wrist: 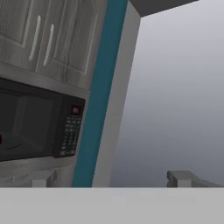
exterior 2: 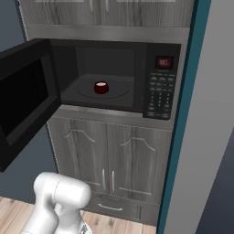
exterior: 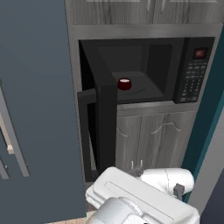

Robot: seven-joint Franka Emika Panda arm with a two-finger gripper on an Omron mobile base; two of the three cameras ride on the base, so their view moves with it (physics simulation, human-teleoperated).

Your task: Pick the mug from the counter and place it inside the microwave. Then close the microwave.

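The small dark red mug (exterior: pixel 124 84) (exterior 2: pixel 101 87) stands upright on the round turntable inside the black microwave (exterior: pixel 192 70) (exterior 2: pixel 160 82) (wrist: pixel 65 127). The microwave door (exterior: pixel 105 127) (exterior 2: pixel 23 100) hangs wide open to the left. My gripper (wrist: pixel 111 179) is open with nothing between its fingertips (wrist: pixel 41 178). It is drawn back from the microwave and points past the keypad side toward a teal wall edge. My white arm (exterior 2: pixel 59 196) sits low in front of the lower cabinets. The counter is out of view.
Grey wood-grain cabinets (exterior 2: pixel 109 155) lie below and above the microwave. A teal wall edge (exterior 2: pixel 183 114) (wrist: pixel 98 109) and a pale wall stand to the right. A dark blue-grey panel (exterior: pixel 35 109) rises on the left. Wood floor (exterior 2: pixel 9 215) shows below.
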